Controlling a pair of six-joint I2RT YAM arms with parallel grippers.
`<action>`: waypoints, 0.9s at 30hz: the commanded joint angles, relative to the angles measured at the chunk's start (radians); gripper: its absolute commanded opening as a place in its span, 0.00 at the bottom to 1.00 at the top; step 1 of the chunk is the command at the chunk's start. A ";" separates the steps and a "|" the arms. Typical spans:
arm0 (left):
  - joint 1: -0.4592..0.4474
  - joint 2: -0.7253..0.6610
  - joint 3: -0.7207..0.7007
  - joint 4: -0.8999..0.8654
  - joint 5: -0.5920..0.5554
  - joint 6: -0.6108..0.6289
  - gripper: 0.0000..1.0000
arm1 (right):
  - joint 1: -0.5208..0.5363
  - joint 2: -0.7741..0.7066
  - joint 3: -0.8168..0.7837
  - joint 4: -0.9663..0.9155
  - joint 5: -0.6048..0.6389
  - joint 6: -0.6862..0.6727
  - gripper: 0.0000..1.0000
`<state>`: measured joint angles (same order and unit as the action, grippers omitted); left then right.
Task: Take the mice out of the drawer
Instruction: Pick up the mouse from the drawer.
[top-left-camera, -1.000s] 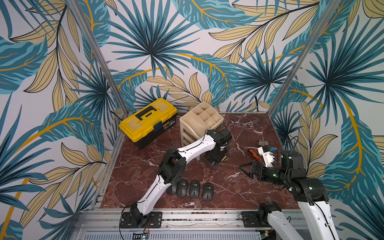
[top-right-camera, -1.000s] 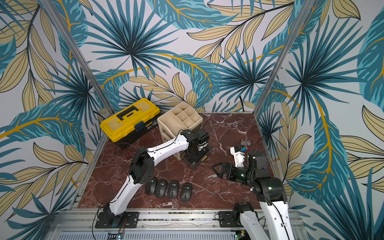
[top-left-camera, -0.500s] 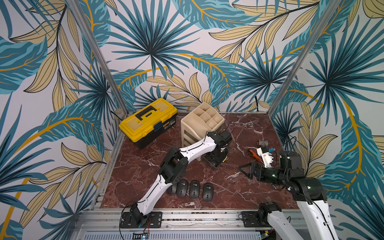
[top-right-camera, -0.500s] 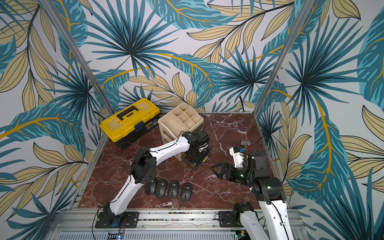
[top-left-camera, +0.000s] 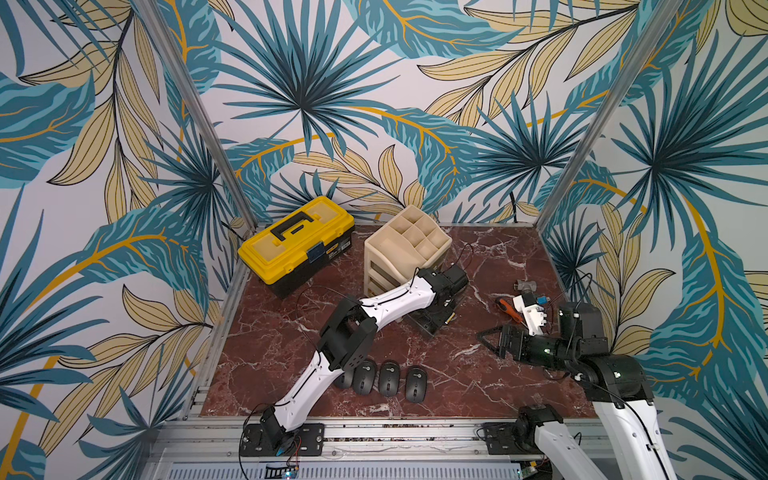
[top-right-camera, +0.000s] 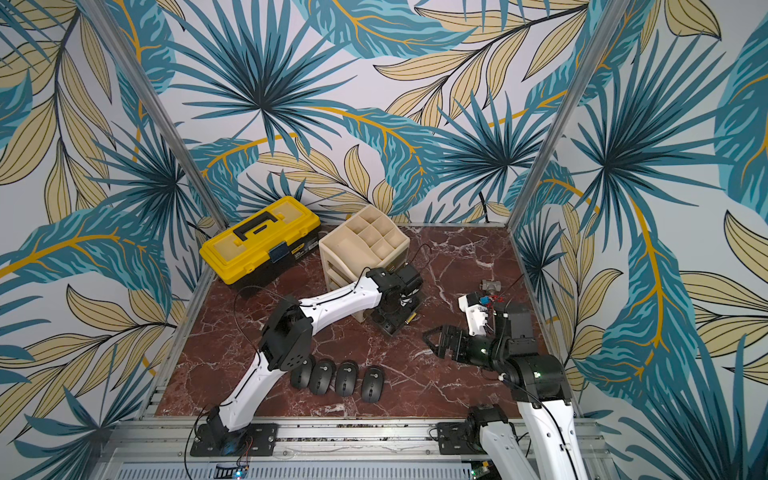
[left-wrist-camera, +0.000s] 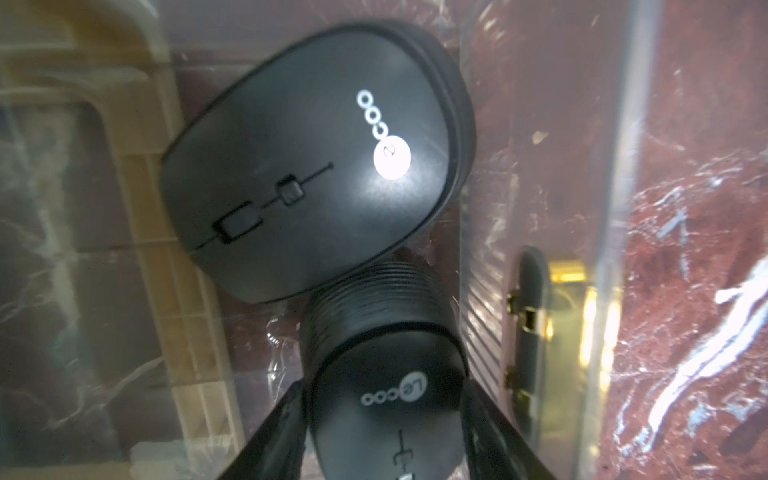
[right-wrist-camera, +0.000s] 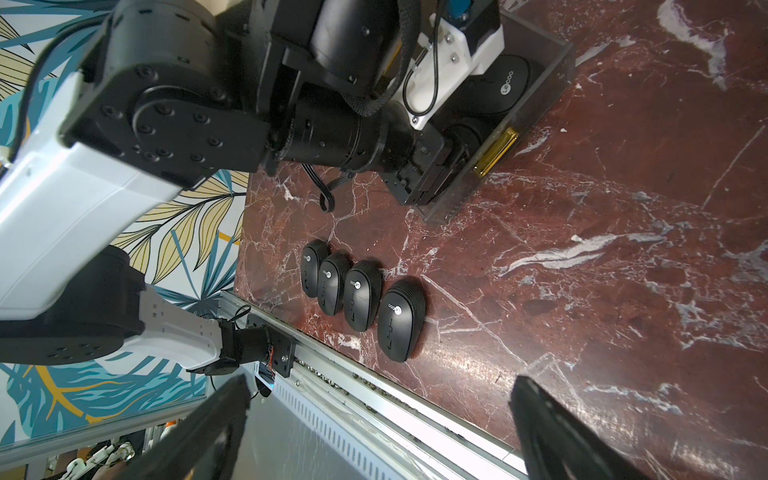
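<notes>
Looking down on a red marble table (top-left-camera: 490, 386) walled in by leaf-print panels. Finding at its back a yellow toolbox (top-left-camera: 297, 245) and, just beside it, a beige drawer unit (top-left-camera: 407, 245). Reaching the left arm (top-left-camera: 395, 301) across the front of that unit and down into a clear drawer (right-wrist-camera: 457, 195) jutting out at its foot. Hovering the right arm (top-left-camera: 548, 349) low over bare marble, well apart from the drawer, with the right gripper (top-left-camera: 484, 338) spread wide and grasping nothing. Bracketing a near mouse (left-wrist-camera: 386, 415) inside the drawer with the left gripper (left-wrist-camera: 382, 390), one finger at each flank. Being unable to tell whether clenching on it or merely standing beside it. Seeing a second mouse (left-wrist-camera: 307, 166) lying in the drawer too, just beyond and touching the near one. Counting four mice (top-left-camera: 389, 378) side by side on the table near its front edge, the leftmost partly hidden under the left arm in both top views. Spotting, close to the right arm, a white part (top-left-camera: 530, 316), an orange screwdriver (top-left-camera: 505, 305) and a small metal fitting (top-left-camera: 524, 286).
</notes>
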<state>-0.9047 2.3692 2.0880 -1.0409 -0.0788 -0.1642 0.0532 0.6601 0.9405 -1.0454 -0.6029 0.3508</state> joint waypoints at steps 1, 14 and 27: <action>0.015 0.071 -0.060 0.002 -0.083 -0.002 0.56 | -0.001 -0.009 -0.017 0.005 -0.003 -0.005 1.00; 0.026 0.078 -0.057 0.004 0.008 0.005 0.80 | 0.000 -0.005 -0.022 0.024 -0.012 0.002 1.00; 0.024 0.149 -0.058 -0.030 -0.124 0.005 0.72 | -0.001 0.000 -0.022 0.033 -0.015 0.005 1.00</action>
<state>-0.8921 2.4092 2.0834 -1.0084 -0.1234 -0.1501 0.0532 0.6613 0.9401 -1.0359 -0.6041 0.3515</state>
